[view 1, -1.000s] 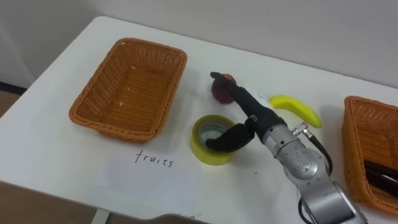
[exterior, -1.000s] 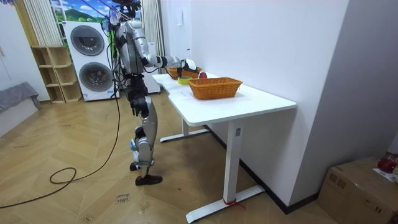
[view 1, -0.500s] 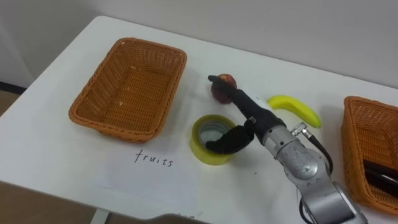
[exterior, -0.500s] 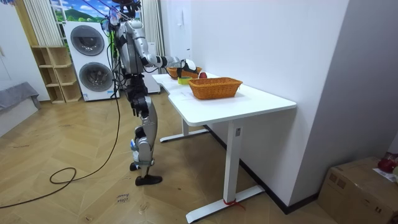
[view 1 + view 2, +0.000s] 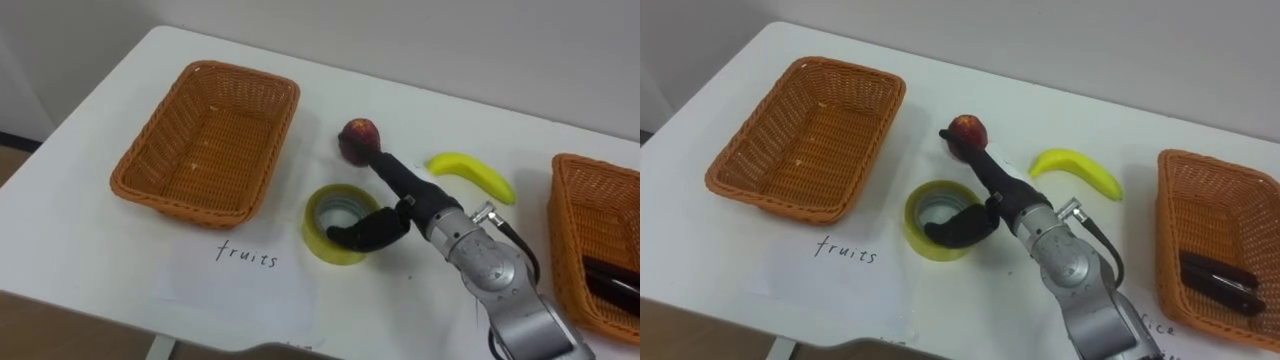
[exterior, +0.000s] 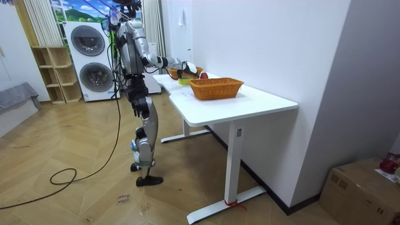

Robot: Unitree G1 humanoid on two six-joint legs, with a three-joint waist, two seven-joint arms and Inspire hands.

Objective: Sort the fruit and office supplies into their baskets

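— Where was the right hand (image 5: 402, 196)?

— Low over the middle of the white tabletop (image 5: 60, 230), reaching in from the lower right. Its fingers (image 5: 385, 168) were stretched straight out towards the apple (image 5: 357, 138), with the tips at the apple's near side. Whether they actually touched the fruit was hard to say.

— Had it hold of anything?

— No. The hand was spread wide and gripped nothing. Its thumb (image 5: 355, 232) curved down over the near rim of the yellow tape roll (image 5: 330, 222), which lay flat just beside the palm.

— And the fruit?

— Both pieces were out on the tabletop. The apple sat between the 2 baskets, just beyond the tape roll. The banana (image 5: 473, 175) lay to the right of the hand, apart from it and near the right basket (image 5: 572, 235).

— What was in the baskets?

— The fruit basket (image 5: 205, 140) at the left held nothing. A sheet of paper (image 5: 245, 275) with "fruits" handwritten on it lay in front of that basket. The right basket held some dark office items (image 5: 612, 280) at its near end, too small to tell apart.

— Where did the robot stand?

— In the room view it stood upright at the long table's far end, 1 arm held out over the tabletop, with 2 stacked washing machines (image 6: 89, 59) behind it.
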